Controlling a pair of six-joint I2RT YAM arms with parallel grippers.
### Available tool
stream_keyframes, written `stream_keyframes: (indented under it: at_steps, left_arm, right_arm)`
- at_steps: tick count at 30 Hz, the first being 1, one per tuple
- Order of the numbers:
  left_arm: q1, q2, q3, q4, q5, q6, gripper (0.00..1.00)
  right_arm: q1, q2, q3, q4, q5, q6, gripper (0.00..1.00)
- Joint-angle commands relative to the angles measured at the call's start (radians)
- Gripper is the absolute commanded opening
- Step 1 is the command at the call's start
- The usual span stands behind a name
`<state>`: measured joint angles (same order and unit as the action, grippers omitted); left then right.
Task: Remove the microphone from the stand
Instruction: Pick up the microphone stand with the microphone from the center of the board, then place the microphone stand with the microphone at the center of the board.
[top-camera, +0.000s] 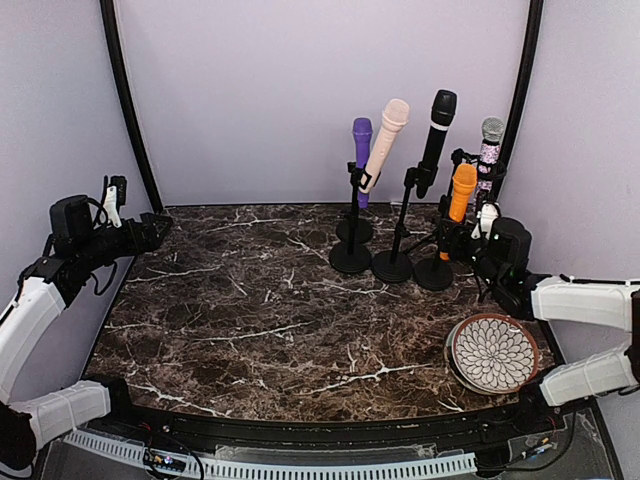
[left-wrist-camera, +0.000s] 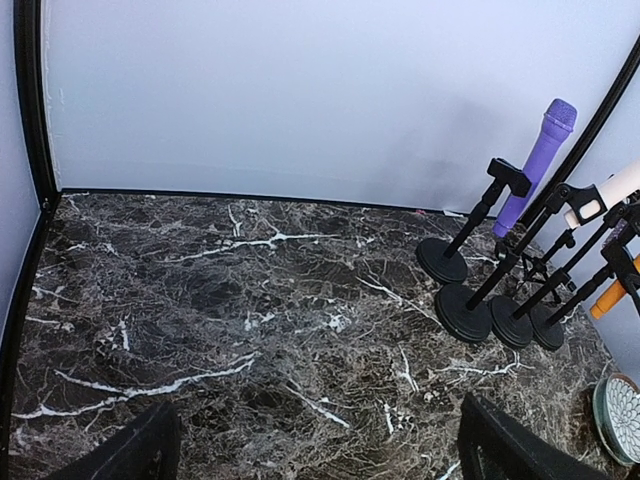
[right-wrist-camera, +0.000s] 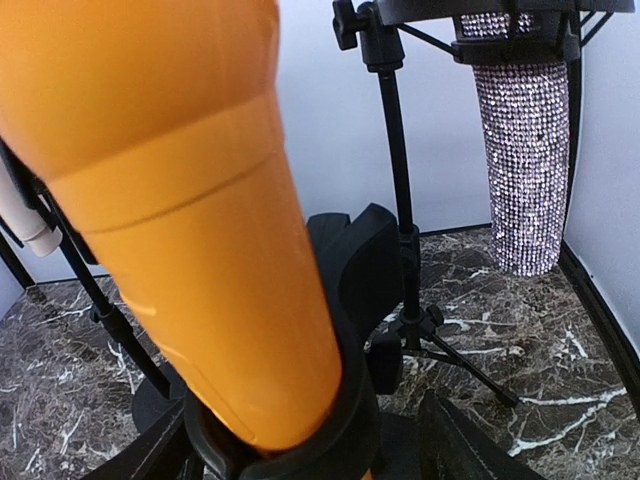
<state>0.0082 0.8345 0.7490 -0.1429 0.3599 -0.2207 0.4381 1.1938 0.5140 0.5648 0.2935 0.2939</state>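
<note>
Orange microphone (top-camera: 462, 190) sits tilted in its clip (right-wrist-camera: 352, 290) on the stand (top-camera: 434, 272), at the table's 2 o'clock. Right gripper (top-camera: 465, 237) straddles the mic's lower end at clip level. Fingers (right-wrist-camera: 470, 445) sit on either side with gaps showing, so it's not clamped yet (grasp step, I'd say). Next move: close firmly on the body, then draw it out along its tilt without tipping the stand. Left gripper (top-camera: 148, 232) is spread wide and empty at 9 o'clock.

White-shelled arms (top-camera: 30, 320), black joints, black left hand (top-camera: 152, 232), looping black cable (top-camera: 101, 212) at its wrist
</note>
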Motion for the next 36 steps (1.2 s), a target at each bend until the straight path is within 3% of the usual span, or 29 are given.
stream_keyframes:
  at_steps: [1,6,9,15,21,30,36]
  left_arm:
    - [-0.001,-0.007,-0.012,0.027,0.034,0.006,0.99]
    - [-0.001,0.001,-0.01,0.023,0.051,0.007,0.99]
    - [-0.001,0.008,-0.008,0.022,0.055,0.006,0.99]
    - [-0.001,0.031,-0.002,0.02,0.081,0.007,0.99]
    - [-0.001,0.047,-0.001,0.022,0.1,0.007,0.99]
    - [-0.001,0.032,-0.012,0.034,0.098,0.011,0.98]
    - [-0.001,0.019,-0.014,0.034,0.095,0.021,0.98]
  right_arm:
    - [0.011,0.044,0.045,0.129,0.067,-0.04,0.73]
    - [0.01,0.082,0.056,0.173,0.089,-0.083,0.71]
    - [0.011,0.079,0.055,0.193,0.083,-0.111,0.59]
    - [0.011,0.036,0.042,0.188,0.072,-0.14,0.46]
    - [0.013,-0.093,-0.002,0.126,0.034,-0.137,0.45]
    - [0.028,-0.378,-0.009,-0.102,-0.1,-0.157,0.35]
    - [0.076,-0.43,0.02,-0.147,-0.251,-0.087,0.34]
